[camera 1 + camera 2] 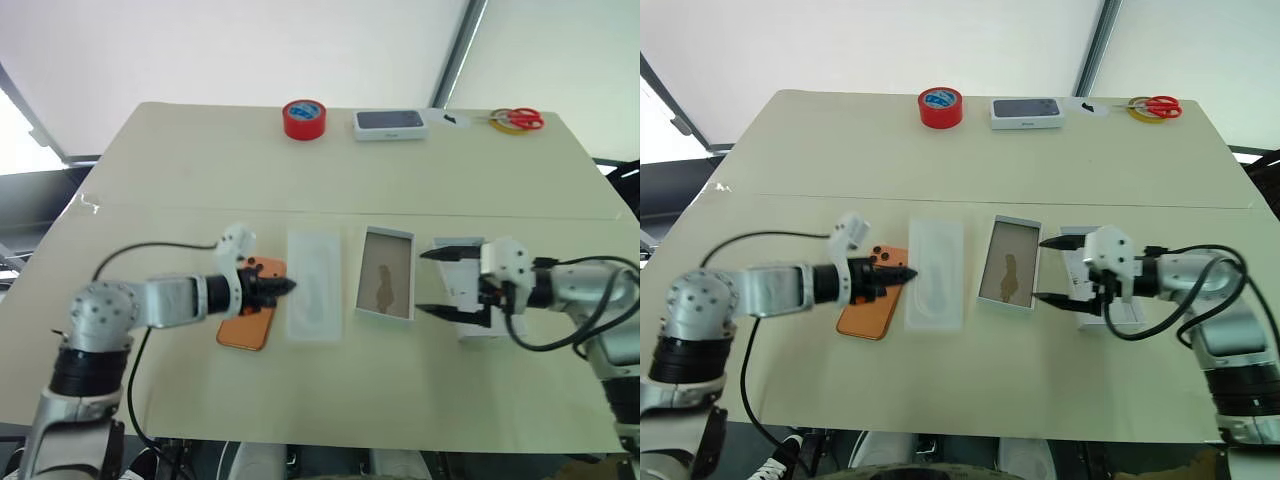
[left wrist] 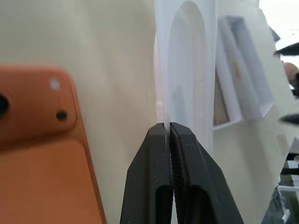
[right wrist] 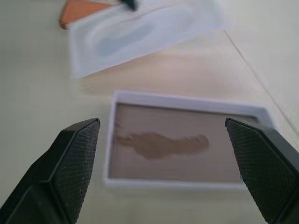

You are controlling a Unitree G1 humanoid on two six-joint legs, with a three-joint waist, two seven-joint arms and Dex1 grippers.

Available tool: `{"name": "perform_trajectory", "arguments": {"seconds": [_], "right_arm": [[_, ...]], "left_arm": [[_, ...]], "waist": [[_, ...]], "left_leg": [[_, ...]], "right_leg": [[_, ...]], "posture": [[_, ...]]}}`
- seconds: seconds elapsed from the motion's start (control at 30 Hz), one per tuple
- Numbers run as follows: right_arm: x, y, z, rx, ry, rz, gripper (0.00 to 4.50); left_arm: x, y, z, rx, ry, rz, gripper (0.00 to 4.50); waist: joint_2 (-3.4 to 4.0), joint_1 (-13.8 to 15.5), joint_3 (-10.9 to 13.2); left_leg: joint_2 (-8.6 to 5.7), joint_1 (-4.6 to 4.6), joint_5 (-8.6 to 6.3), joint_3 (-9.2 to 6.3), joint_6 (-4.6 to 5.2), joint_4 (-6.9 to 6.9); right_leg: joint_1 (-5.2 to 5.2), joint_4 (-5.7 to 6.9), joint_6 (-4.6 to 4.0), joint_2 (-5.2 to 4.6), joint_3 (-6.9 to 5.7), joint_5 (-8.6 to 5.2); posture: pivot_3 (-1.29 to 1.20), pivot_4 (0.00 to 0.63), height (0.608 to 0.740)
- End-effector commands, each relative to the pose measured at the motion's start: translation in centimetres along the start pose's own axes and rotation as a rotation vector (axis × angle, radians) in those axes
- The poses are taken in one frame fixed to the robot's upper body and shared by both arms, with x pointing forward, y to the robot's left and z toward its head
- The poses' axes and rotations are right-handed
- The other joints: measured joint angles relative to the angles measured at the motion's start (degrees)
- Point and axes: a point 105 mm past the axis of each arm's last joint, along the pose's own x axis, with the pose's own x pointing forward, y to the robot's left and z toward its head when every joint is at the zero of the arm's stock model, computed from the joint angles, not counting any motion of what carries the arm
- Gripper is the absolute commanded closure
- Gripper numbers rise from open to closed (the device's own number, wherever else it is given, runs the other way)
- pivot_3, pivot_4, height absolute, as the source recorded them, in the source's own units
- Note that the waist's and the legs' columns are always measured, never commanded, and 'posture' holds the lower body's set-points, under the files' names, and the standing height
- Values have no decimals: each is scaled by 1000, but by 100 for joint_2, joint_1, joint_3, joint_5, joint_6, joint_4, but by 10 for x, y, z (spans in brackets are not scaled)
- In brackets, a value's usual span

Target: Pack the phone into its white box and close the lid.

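While my left jaws are pressed fully together on one edge of the tray, they hang just above the gap between the phone and the thin white tray. The phone lies flat on the tabletop directly under and behind that gripper, its orange back up and its camera cluster at the end farther from me. The tray, with an oval recess, is held up by its edge in the closed tips.

My right jaws stand wide apart and hold nothing. They point across toward the left gripper, and just ahead of their tips lies the white box, open side up, its inner floor brownish with a darker blotch. The box sits between the tray and these jaws, close to the tips but not touched. Under and behind my right gripper lies another white piece, mostly hidden, and I cannot tell what it is.

Well away from both jaws, along the far edge of the tabletop, stand a red tape roll, a white box with a dark face, and red-handled scissors.
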Motion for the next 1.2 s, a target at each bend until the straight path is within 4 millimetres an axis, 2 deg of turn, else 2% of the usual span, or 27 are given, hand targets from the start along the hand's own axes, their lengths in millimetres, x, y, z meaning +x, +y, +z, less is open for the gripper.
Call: {"name": "perform_trajectory", "arguments": {"seconds": [0.03, 0.17, 0.3, 0.4, 0.6, 0.63, 0.83, 1.0, 1.13, 1.2], "right_arm": [[17, 7, 12, 10, -18, 23, 0], [40, 29, 1, 49, 41, 106, 0], [47, 19, -27, 22, 198, 59, 0], [47, 18, -26, 22, 206, 76, 892], [46, 26, -16, 0, 158, 146, 4055], [46, 29, -14, 2, 144, 164, 4475], [48, 38, -5, 6, 93, 206, 4475], [55, 44, -9, -14, 112, 213, 4475], [61, 38, -5, 6, 91, 155, 4475], [57, 35, -1, 50, 73, 150, 3894]], "left_arm": [[-8, -2, 14, -22, -46, -61, 4462], [-11, -5, 14, -130, -36, -180, 4462], [-9, 8, 9, -124, -9, -118, 4462], [-11, 10, 11, -118, -14, -113, 4500], [-14, 11, 17, -107, -30, -133, 4500], [-14, 9, 19, -100, -34, -141, 4500], [-11, 1, 25, -90, -56, -196, 4500], [-2, -4, 22, -102, -47, -217, 4500], [6, -8, 21, -108, -50, -229, 4500], [11, -8, 20, -99, -43, -222, 4500]], "waist": [[3, -1, 1], [-3, 7, 4], [-6, -1, 7], [-6, -2, 7], [-9, -5, 9], [-10, -7, 9], [-11, -8, 10], [-12, -10, 10], [-13, -15, 11], [-13, -11, 11]], "left_leg": [[0, 0, 0, 0, 0, 0], [0, -2, 1, -1, -2, 0], [-1, -5, 1, -1, -2, 1], [-2, -12, 2, 0, -4, 1], [-1, -14, 3, -1, -5, -1], [-1, -14, 3, -1, -5, -1], [-1, -14, 3, -1, -6, -1], [-1, -14, 3, -2, -6, -1], [0, -14, 3, -2, -6, -1], [0, -14, 3, -2, -7, -1]], "right_leg": [[0, 0, 0, 0, 0, 0], [-5, 3, 1, 0, 0, 0], [-8, 3, 1, -1, 0, 0], [-17, 5, 1, 0, 0, 1], [-19, 5, 2, 3, 0, 1], [-19, 5, 2, 3, 0, 1], [-19, 6, 3, 3, 0, 1], [-19, 6, 3, 2, 0, 1], [-20, 7, 3, 3, 0, 1], [-20, 7, 3, 3, 0, 2]], "posture": [[0, 150, 730], [0, 150, 730], [0, 150, 730], [0, 150, 730], [0, 150, 730], [0, 150, 730], [0, 150, 730], [0, 150, 730], [0, 150, 730], [0, 150, 730]]}}
